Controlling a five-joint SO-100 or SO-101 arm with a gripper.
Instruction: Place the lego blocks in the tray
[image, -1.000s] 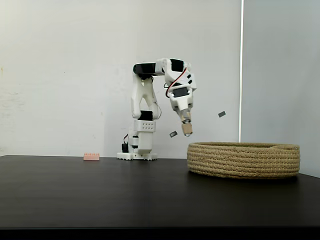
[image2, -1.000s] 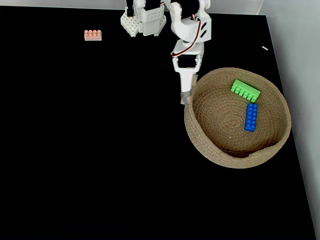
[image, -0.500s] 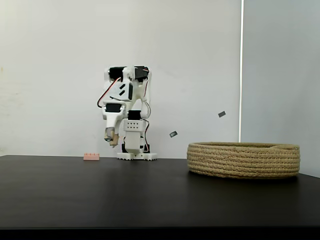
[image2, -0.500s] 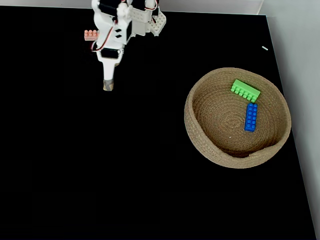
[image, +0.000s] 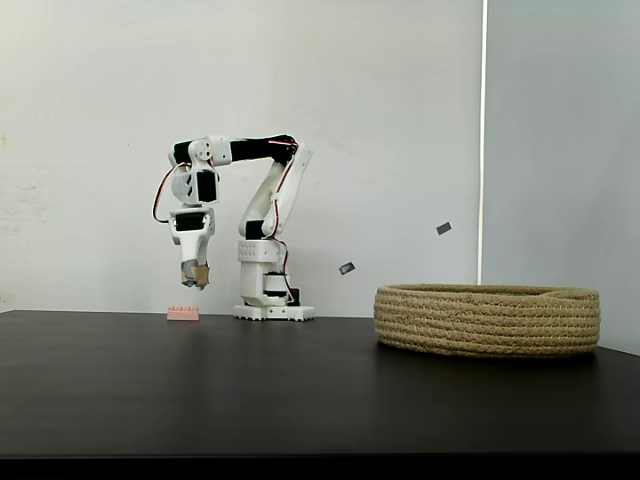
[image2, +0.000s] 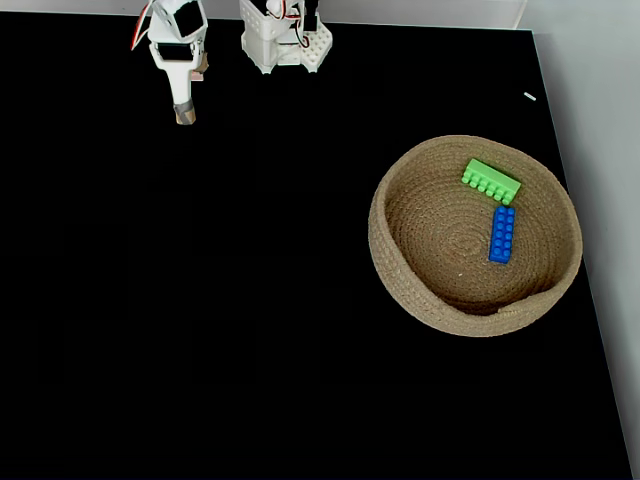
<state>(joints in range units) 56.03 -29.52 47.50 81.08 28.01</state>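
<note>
Hanging just above the pink brick (image: 183, 313), the gripper (image: 195, 276) points straight down at the far left part of the black table (image: 300, 390), close to the table's back edge. A second ago it hung beside the back-left rim of the tray; half a second ago it had swung left and hung lower in front of the base; it now sits further left and nearer the back edge, with the arm (image: 240, 150) stretched out level from the shoulder and the wrist bent down. In a fixed view from above, the gripper (image2: 185, 113) covers the spot where the pink brick showed earlier, so the brick is hidden there under the wrist.

Its tan-tipped fingers are wide open with nothing between them. They do not touch the brick; a clear gap shows between the tips and the brick's studs in the side view.

Right of the gripper, the arm's white base (image2: 285, 45) stands at the back edge. Well apart, on the right side of the table, the tray (image2: 400, 260) rests flat, unchanged. Inside it lie the green brick (image2: 491, 181) toward the back right wall and the blue brick (image2: 502, 234) just in front of it, nearly touching its end. Both bricks lie where they did before.
</note>
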